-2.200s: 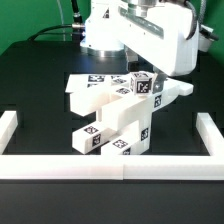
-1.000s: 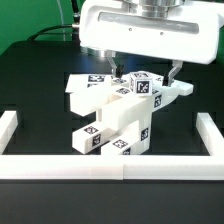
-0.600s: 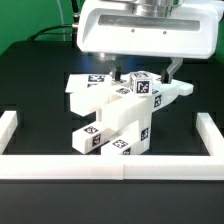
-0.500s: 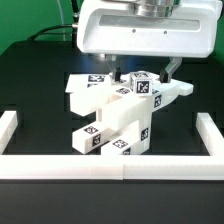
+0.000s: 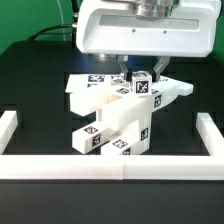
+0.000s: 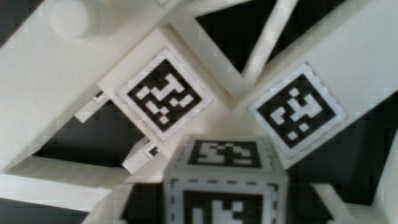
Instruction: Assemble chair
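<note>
Just behind the low white border wall (image 5: 110, 165), the chair (image 5: 112, 128) lies as a heap of tagged white parts in the middle of the black table (image 5: 35, 100). At the heap's rear top sits a small tagged block (image 5: 143, 86), directly under the gripper (image 5: 141, 73). Its fingers (image 5: 125, 69) stand close on either side of the block, but whether they actually pinch it cannot be told.

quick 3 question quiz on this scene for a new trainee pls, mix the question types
1. True or false: the gripper hangs far off to one side of the chair parts.
2. Where is the small tagged block? A) resting on top of the other parts, B) buried under them, C) lying apart from them.
3. Short answer: what colour is the table top?

Key: 1 false, since its fingers stand either side of the small tagged block; 2 A; 3 black.
</note>
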Available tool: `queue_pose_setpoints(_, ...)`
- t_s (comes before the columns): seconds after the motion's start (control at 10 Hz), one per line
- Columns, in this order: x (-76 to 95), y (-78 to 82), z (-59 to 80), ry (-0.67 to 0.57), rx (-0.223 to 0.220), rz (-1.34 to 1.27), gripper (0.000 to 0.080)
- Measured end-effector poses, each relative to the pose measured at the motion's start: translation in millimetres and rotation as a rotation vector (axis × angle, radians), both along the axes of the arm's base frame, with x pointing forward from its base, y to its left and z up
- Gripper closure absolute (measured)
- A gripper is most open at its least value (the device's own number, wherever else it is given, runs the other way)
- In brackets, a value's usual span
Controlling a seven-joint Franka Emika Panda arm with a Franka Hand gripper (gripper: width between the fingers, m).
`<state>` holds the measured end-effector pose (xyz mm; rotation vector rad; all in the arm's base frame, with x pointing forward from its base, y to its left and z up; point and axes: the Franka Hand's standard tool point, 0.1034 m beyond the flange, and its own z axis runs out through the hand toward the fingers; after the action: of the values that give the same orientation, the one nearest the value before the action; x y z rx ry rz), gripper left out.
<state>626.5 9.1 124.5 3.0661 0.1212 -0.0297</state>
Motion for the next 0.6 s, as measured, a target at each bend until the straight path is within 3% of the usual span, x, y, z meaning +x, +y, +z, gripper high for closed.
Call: queue_pose_setpoints(0.6,0.0,-4.7,-1.0,-0.028,0.007,-0.548,0.0517)
